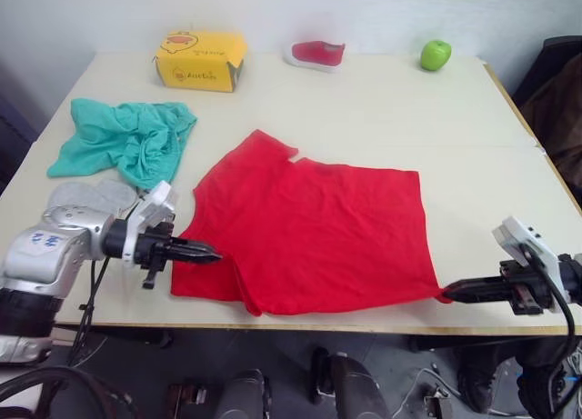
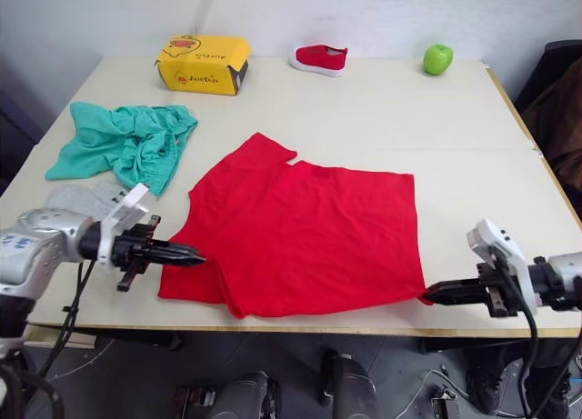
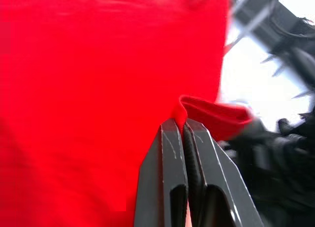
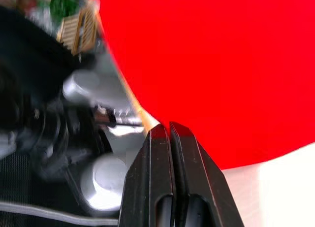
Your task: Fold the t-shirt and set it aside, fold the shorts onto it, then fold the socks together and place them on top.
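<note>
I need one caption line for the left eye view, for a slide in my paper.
Both grippers, left and right, pinch the near corners of the red t-shirt spread on the table.

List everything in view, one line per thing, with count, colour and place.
t-shirt: one, red, spread flat at the table's near middle.
shorts: one, teal, bunched at the left.
socks: light grey, count unclear, just in front of the shorts.
box: one, yellow, far left.
shoe: one, red, far middle.
apple: one, green, far right.
table: one, cream.
left gripper: shut on the t-shirt's near-left edge.
right gripper: shut on its near-right corner.
</note>
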Controlling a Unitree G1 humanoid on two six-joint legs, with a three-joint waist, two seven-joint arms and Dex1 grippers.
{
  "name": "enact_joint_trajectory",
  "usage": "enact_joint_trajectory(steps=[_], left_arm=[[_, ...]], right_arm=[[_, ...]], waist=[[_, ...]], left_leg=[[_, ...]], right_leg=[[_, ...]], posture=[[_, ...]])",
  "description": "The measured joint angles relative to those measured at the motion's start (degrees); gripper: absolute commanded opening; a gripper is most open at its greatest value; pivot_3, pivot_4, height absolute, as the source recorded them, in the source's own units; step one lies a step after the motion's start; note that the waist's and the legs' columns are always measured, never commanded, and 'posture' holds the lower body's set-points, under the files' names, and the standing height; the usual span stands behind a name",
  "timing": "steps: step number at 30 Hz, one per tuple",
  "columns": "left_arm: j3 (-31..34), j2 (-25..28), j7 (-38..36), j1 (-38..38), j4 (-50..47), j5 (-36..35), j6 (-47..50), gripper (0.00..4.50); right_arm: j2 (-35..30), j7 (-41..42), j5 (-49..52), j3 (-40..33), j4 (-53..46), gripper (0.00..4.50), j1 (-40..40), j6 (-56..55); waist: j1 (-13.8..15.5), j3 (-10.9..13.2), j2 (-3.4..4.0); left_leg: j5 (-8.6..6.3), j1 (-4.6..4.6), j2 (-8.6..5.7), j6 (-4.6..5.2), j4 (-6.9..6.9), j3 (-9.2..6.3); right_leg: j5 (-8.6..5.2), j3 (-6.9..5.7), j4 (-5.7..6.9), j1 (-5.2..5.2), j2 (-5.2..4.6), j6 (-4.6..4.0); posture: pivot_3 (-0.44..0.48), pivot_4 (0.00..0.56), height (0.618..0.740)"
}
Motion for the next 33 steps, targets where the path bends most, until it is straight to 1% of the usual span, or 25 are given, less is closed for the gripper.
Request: enact_joint_trajectory(steps=[5,7,12,14,22,26,28,33], left_arm=[[-0.7,-2.5,2.0,-2.4,8.2,4.7,-4.2,0.01],[-0.7,-3.2,2.7,-2.5,10.1,5.9,-5.7,0.01],[-0.5,-3.9,3.9,-2.5,13.4,7.6,-7.6,0.01],[-0.1,-3.9,4.1,-2.5,13.7,7.8,-7.7,0.01],[5.1,-3.3,4.8,-0.4,13.4,6.2,-5.6,0.01],[5.6,-2.3,4.8,1.2,13.1,6.4,-6.2,0.01],[5.5,-2.4,5.1,1.9,13.0,6.7,-6.3,0.01],[5.0,-3.4,6.3,1.2,12.5,7.4,-6.8,0.01]], right_arm=[[3.7,-3.6,-0.1,4.7,3.8,0.00,-6.2,6.5],[3.9,-4.3,-0.6,6.2,4.2,0.00,-6.6,7.0],[4.7,-4.8,-1.5,6.6,6.1,0.00,-7.7,6.5],[4.8,-4.7,-1.9,6.8,7.3,0.00,-8.6,6.0],[3.7,-1.0,-5.7,10.5,11.9,0.00,-11.1,2.0],[3.5,0.2,-7.8,11.5,13.5,0.00,-12.1,-0.4],[3.6,0.4,-8.6,12.6,14.8,0.00,-13.0,-1.2],[4.6,0.4,-9.9,12.8,15.9,0.00,-15.8,-1.8]], waist=[[0.1,0.0,0.00],[0.2,0.0,0.00],[0.2,0.0,0.00],[0.2,0.0,0.00],[0.1,0.0,0.00],[0.1,0.0,0.00],[0.1,0.0,0.00],[0.1,0.0,0.00]], left_leg=[[0.00,-0.02,0.00,0.00,0.05,0.02],[0.00,-0.04,0.01,-0.01,0.05,0.00],[0.00,-0.08,-0.01,0.00,0.10,-0.01],[0.00,-0.07,0.01,0.00,0.09,-0.02],[0.00,-0.03,0.02,-0.01,0.10,0.00],[0.00,-0.03,0.01,-0.01,0.10,0.01],[0.00,-0.04,0.02,-0.01,0.10,0.01],[0.00,-0.04,0.01,-0.02,0.10,0.00]], right_leg=[[0.00,0.00,0.02,-0.03,-0.02,0.00],[0.00,-0.02,0.01,-0.04,-0.03,0.00],[0.01,-0.03,0.00,-0.04,-0.06,0.03],[0.01,-0.04,0.01,-0.04,-0.04,0.02],[0.01,-0.02,0.06,-0.04,-0.05,0.02],[0.01,-0.02,0.05,-0.04,-0.06,0.02],[0.01,-0.02,0.05,-0.04,-0.06,0.02],[0.01,-0.02,0.05,-0.05,-0.06,0.02]], posture=[[0.000,0.150,0.740],[0.000,0.150,0.740],[0.000,0.150,0.740],[0.000,0.150,0.740],[0.000,0.150,0.740],[0.000,0.150,0.740],[0.000,0.150,0.740],[0.000,0.150,0.740]])
